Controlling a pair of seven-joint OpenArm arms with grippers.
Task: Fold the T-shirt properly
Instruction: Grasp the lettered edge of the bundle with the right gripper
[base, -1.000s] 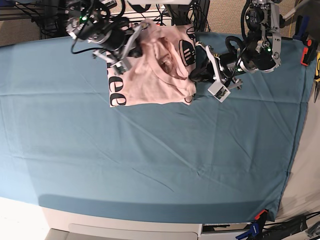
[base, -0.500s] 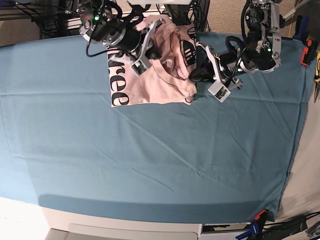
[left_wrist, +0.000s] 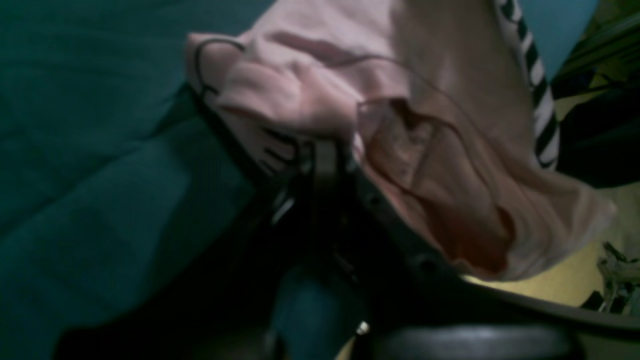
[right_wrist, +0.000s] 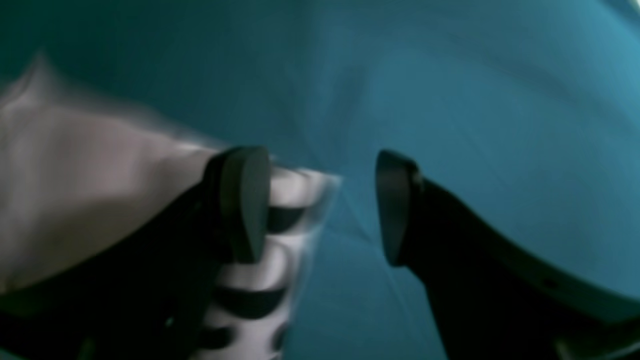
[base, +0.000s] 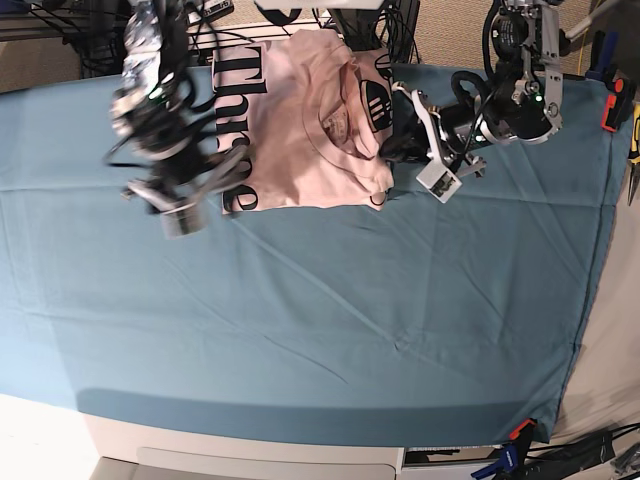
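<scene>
Two arms over a wrinkled teal table cloth (base: 330, 320), pale pink T-shirt (base: 300, 150) lying at its far edge, black lettering up, left gripper (base: 392, 150) clamped on the T-shirt's edge, right gripper (right_wrist: 320, 205) spread wide, empty, beside the printed hem, cables and beige wall behind.

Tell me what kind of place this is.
Probably a robotics lab or test bench: two robot arms work over a teal table cloth holding a pink T-shirt, with tangled cables behind and clamps pinning the cloth.
</scene>
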